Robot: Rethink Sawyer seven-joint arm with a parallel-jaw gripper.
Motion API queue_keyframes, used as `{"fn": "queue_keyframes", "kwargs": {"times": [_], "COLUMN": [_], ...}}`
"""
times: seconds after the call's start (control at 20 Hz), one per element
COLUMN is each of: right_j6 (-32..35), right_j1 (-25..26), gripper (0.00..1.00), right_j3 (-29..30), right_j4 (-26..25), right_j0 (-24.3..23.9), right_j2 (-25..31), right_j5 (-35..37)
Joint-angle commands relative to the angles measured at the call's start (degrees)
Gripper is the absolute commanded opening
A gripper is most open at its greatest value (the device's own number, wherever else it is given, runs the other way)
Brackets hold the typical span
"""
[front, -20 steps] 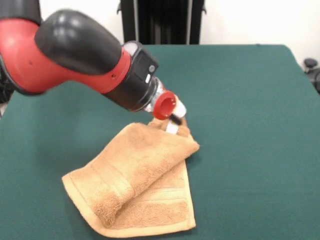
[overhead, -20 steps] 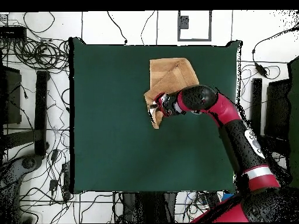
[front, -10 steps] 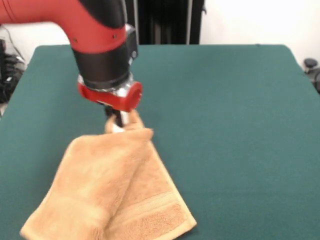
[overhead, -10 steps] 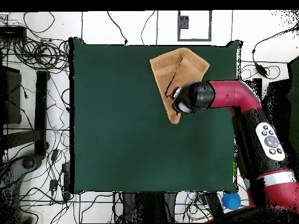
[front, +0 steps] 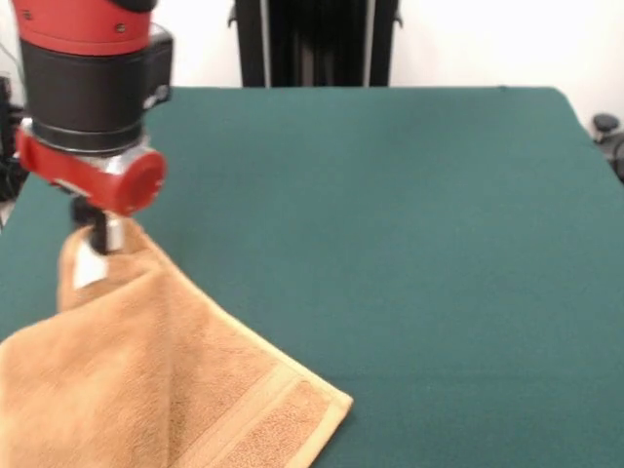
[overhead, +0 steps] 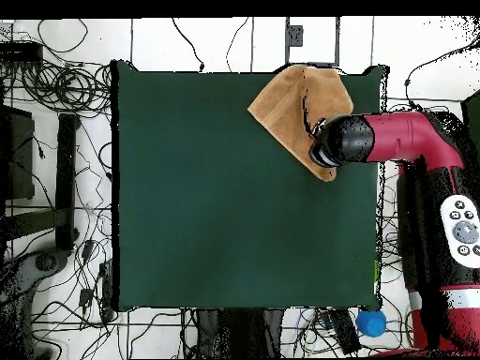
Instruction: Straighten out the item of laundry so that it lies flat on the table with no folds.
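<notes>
claw (front: 96,237) closed, pinching one raised corner of the towel (front: 146,380) | towel hangs from the claw and trails away toward the table (front: 409,214) edge opposite the robot | opposite corner (front: 336,400) lies farthest out | fold seemingly remains under the claw

One orange-tan towel (front: 166,380) at the near left of one green counter (front: 409,214), one red-and-black arm (overhead: 412,141) bearing one pincer (front: 97,237), and one white label (front: 90,270) on the towel.
</notes>
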Motion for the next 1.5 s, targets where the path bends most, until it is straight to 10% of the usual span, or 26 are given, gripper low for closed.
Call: {"fn": "queue_keyframes", "kwargs": {"times": [0.05, 0.8, 1.5], "right_j6": [-13.5, -7.8, -4.3], "right_j1": [2.8, 0.8, 2.2], "gripper": [0.0, 0.0, 0.0], "right_j3": [-3.6, -0.4, 0.3], "right_j4": [-8.1, -10.2, -0.9], "right_j0": [6.1, 10.8, 9.6], "right_j2": [-5.1, -12.1, -14.9], "right_j5": [0.5, -0.7, 7.7]}}
